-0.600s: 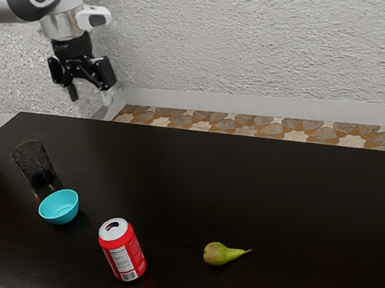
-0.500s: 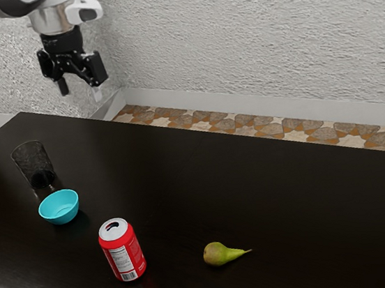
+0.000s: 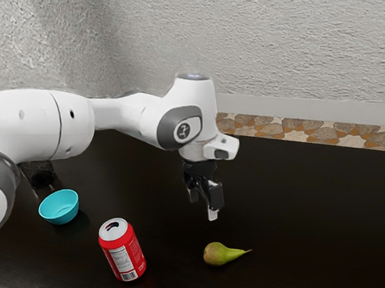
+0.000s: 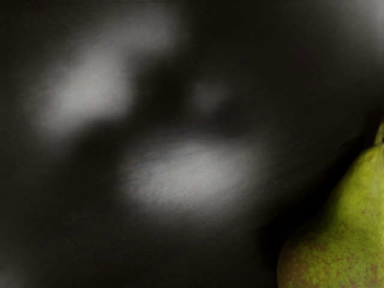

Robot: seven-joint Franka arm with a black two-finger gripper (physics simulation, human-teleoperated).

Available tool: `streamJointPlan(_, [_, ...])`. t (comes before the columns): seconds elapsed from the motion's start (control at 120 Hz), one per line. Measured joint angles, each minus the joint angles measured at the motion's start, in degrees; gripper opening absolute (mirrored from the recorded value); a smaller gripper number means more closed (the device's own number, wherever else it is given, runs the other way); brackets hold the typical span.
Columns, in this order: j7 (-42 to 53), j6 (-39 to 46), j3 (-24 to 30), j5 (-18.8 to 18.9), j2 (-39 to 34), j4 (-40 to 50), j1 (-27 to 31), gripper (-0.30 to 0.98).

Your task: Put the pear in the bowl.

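Now the black gripper (image 3: 207, 209) hangs over the dark table (image 3: 331, 239), up above the pear (image 3: 220, 254). Its two fingers look spread apart, with a gap between them. All the clock ways are read in the exterior view.

The pear lies on its side on the table, at six o'clock from the gripper, and they do not touch. Its round end is at nine o'clock and its thin stem points to three o'clock. The wrist view has the pear up close, green with little brown spots, next to soft gray shiny patches on the table.

The red can (image 3: 124, 254) stands up at nine o'clock from the pear, a bit apart from it. The blue bowl (image 3: 60, 208) is at ten o'clock from the pear, well apart, so the pear is out of the bowl. The dark glass (image 3: 41, 178) is just past the bowl, at eleven o'clock, partly hidden by the big white arm (image 3: 32, 125). The arm reaches in from nine o'clock.
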State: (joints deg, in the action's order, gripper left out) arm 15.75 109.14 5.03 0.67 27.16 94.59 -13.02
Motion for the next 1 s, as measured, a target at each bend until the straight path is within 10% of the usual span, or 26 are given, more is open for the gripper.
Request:
streamJointPlan(0.233, [8.9,11.7,-0.1,-1.1,-5.0,8.2,-0.4,0.69])
streamJointPlan(1.0, [22.2,13.4,-0.9,-1.2,-4.1,6.1,-0.1,0.69])
